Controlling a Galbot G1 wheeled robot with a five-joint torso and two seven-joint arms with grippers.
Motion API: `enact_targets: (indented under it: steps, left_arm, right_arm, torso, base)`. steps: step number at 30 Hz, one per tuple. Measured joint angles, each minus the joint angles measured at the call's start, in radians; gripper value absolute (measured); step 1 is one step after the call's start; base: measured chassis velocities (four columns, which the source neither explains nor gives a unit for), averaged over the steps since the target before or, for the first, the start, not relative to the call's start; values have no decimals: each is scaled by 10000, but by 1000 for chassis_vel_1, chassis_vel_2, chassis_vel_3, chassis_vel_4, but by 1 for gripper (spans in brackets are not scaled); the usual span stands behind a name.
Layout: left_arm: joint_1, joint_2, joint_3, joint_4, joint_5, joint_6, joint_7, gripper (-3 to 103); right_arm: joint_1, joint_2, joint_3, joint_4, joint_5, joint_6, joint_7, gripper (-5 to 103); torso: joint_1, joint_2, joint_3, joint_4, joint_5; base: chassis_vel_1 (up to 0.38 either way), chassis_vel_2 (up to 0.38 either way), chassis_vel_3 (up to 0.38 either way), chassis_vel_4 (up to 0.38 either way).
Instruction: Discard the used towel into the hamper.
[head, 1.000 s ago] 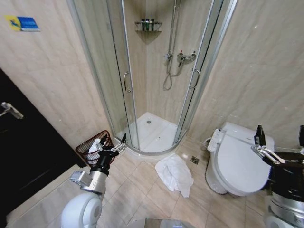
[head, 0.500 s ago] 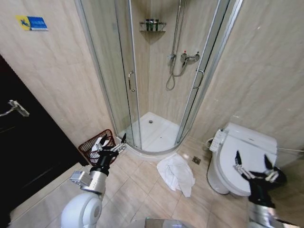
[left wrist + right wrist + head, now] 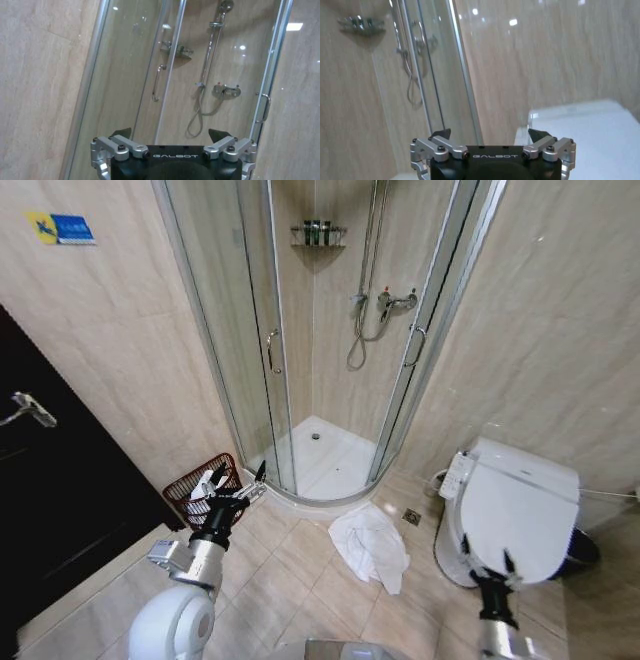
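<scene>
A white towel (image 3: 370,545) lies crumpled on the tiled floor (image 3: 290,575) just in front of the curved shower stall (image 3: 320,340), between the hamper (image 3: 200,490) and the toilet (image 3: 510,515). The hamper stands on the floor against the wall, just beside the stall's glass door and next to a dark door (image 3: 50,500); something white already lies inside it.

The left gripper (image 3: 236,492) is raised beside the hamper's rim, well apart from the towel, and its fingers are spread wide with nothing between them. From the left wrist camera the same gripper (image 3: 170,133) points at the glass stall, with the shower hose (image 3: 205,101) and the mixer tap (image 3: 226,90) behind the glass.

The right gripper (image 3: 488,561) sits low in front of the toilet, to the side of the towel and not touching it. The right wrist camera shows this gripper (image 3: 490,133) with its fingers wide apart and empty, facing the stall's edge and the white toilet lid (image 3: 590,127)
</scene>
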Motion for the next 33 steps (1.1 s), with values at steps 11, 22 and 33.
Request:
enact_targets:
  steps: [11,22,33]
  left_arm:
    - [1,0,0,0,0,0,0,100]
    - [-1,0,0,0,0,0,0,100]
    - [0,1,-2,0,0,0,0,100]
  right_arm:
    - [119,79,-790,-767,46,-722,-109,100]
    - [730,-198,-1449,-2796,-220,-805,-355,100]
    - [1705,-747,-1491,-5071,-365,-555,-627,100]
  torso:
    - [-4,1,-2,0,-2]
    - [1,0,0,-2,-4]
    - [-3,-2,-1,1,-1]
  base:
    - [-11,10,7,-15]
    - [-142,170,128,-134]
    - [-84,77,40,-56]
